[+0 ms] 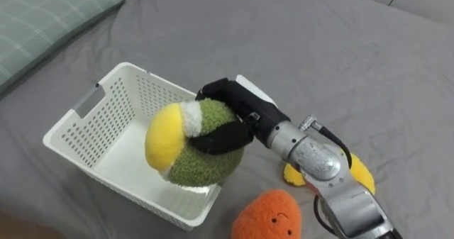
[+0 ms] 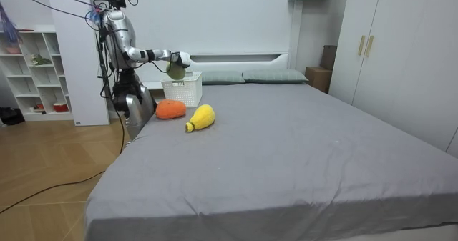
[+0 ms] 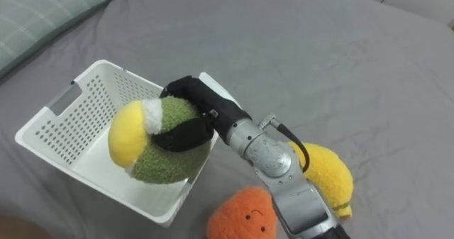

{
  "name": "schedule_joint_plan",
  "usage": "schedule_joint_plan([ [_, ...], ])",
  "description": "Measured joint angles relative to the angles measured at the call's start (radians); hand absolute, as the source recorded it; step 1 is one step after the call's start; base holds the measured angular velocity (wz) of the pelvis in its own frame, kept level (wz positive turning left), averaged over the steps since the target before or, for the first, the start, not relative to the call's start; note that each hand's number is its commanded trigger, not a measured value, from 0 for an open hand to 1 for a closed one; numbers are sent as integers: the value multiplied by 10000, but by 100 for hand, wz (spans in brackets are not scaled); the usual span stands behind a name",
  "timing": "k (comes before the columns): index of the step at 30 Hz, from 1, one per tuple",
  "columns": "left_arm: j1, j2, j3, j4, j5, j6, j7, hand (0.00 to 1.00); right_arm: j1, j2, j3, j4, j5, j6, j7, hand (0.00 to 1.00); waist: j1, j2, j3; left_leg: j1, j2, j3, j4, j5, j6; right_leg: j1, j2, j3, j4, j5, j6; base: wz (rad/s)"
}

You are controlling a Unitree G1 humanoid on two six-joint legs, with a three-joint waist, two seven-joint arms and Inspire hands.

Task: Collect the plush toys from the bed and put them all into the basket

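A basket (image 1: 92, 122) is set on the bed (image 1: 319, 54), and a round plush toy (image 1: 202, 154) is held over the basket's right part, clasped by the right hand (image 1: 237, 104), which is reached in from the basket's right. To the right of the basket, on the bed, a smiling plush toy (image 1: 269, 214) is laid nearer the robot, with a third plush toy (image 3: 323, 175) just beyond it. A pillow (image 1: 42, 19) is placed left of and beyond the basket.
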Motion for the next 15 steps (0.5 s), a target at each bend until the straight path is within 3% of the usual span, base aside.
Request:
schedule_joint_plan([
  [15,114,-7,99,-9,64,-132,-241,0,-16,-74,32,583,-5,-140,-875,0,55,-61,-39,-186,-28,-138,67,19,-3,-124,-28,-127,12,0,0,2],
])
